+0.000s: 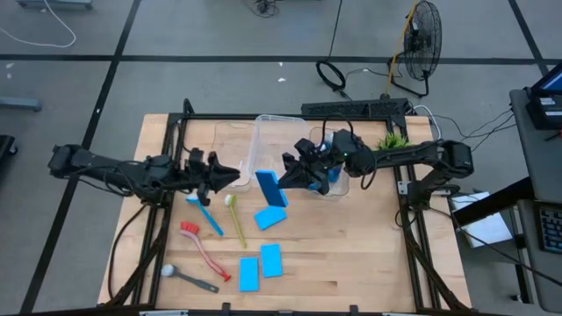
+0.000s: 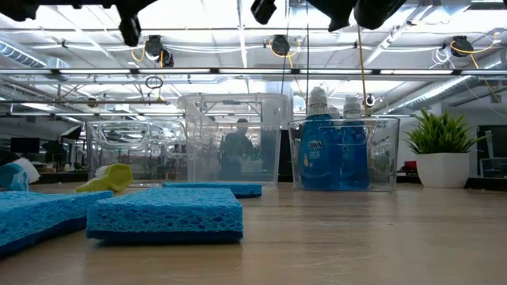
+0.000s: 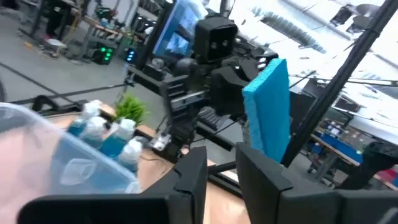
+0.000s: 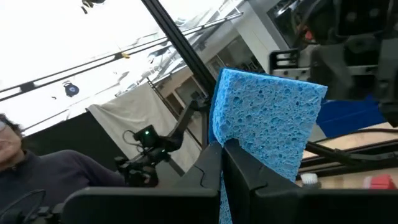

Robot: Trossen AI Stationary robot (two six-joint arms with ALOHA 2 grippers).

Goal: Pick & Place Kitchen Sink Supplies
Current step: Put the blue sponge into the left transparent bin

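My right gripper (image 1: pixel 283 175) (image 4: pixel 222 152) hangs over the table's middle, shut on a bright-blue sponge (image 1: pixel 268 187) (image 3: pixel 267 106). Facing it from the left, my left gripper (image 1: pixel 234 175) (image 3: pixel 221 165) stands with a narrow gap between its fingers and nothing in it. Three more sponges (image 1: pixel 270 217) (image 1: pixel 270 259) (image 1: pixel 248 274) lie flat on the wood. Blue (image 1: pixel 204 215), yellow-green (image 1: pixel 235 219), red (image 1: pixel 204 250) and grey-black (image 1: pixel 189 278) brushes lie beside them. Blue-liquid bottles (image 2: pixel 333 150) stand inside a clear bin (image 1: pixel 338 183). My right gripper pinches the sponge between its two fingers at one end (image 4: pixel 231 146). The fingers come about level from the table's right. The sponge's free end (image 4: pixel 267 93) sticks out past the fingertips, tilted upward. The sponge is lifted clear of the table.
A taller clear bin (image 1: pixel 272 140) stands at the far middle, just behind both grippers. A small green potted plant (image 1: pixel 392 140) sits at the far right. Bare wood lies on the near right part of the table (image 1: pixel 351 254).
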